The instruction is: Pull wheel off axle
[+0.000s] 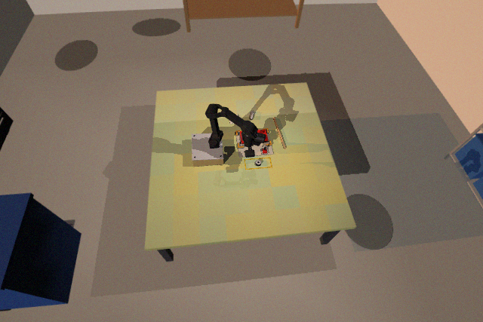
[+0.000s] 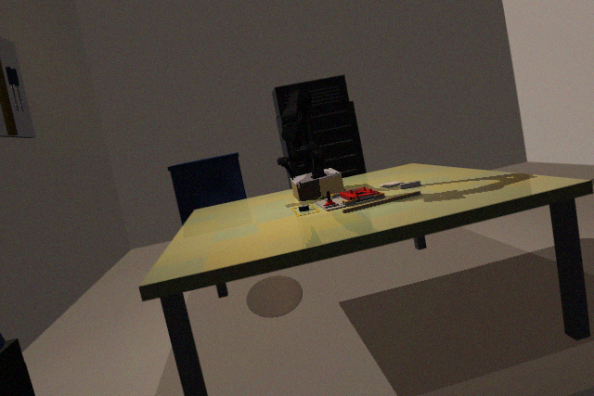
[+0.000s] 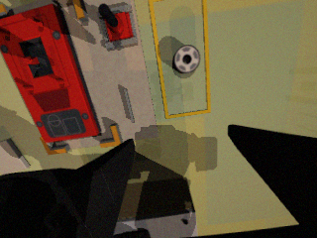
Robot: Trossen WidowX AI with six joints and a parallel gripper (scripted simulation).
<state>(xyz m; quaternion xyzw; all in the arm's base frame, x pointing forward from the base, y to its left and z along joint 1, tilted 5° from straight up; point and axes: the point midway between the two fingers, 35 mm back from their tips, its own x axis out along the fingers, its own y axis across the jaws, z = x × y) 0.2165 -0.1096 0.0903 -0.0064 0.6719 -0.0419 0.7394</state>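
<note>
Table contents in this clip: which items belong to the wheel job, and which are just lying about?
Job items:
- wheel, lying inside the marked area
- upright axle on its red base
- gripper, open, clear of the wheel

Lying about:
- red module on the board
- wooden strip
- small grey piece

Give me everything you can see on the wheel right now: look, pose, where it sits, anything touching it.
The wheel is a small round disc, pale grey on its face with a dark hub hole in the middle and small dark marks around it. It lies flat on the yellow-green table, hole facing up, inside the yellow-outlined marked area, toward its upper end in the wrist view. It casts a soft shadow to one side. Nothing touches it but the table; the gripper is open and well clear of it.
</note>
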